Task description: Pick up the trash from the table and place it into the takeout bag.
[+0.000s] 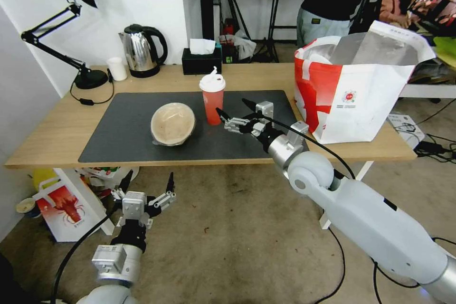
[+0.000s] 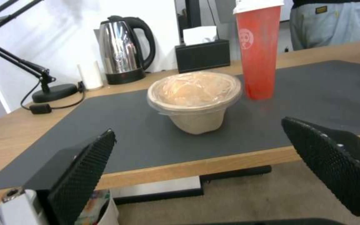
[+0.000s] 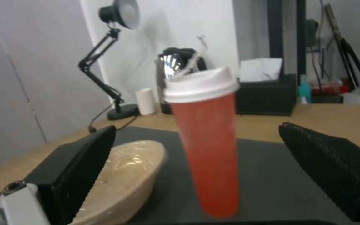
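A red translucent cup (image 1: 212, 99) with a white lid stands upright on the dark grey mat (image 1: 118, 137) of the light-wood table (image 1: 52, 133). Left of it sits a beige bowl (image 1: 173, 123) with clear film over its top. My right gripper (image 1: 232, 110) is open just right of the cup, fingers pointing at it; in the right wrist view the cup (image 3: 207, 140) stands ahead, between the two fingers. My left gripper (image 1: 148, 181) hangs open in front of the table's front edge, facing the beige bowl (image 2: 194, 98) and cup (image 2: 258, 50). The white and red takeout bag (image 1: 356, 90) stands open at the table's right end.
At the table's back stand a steel kettle (image 1: 141, 51), a black tissue box (image 1: 201, 60), a small white cup (image 1: 117, 68) and a black desk lamp (image 1: 78, 23). A smaller white bag with a crayfish picture (image 1: 64, 211) sits on the floor at left. A person stands behind the takeout bag.
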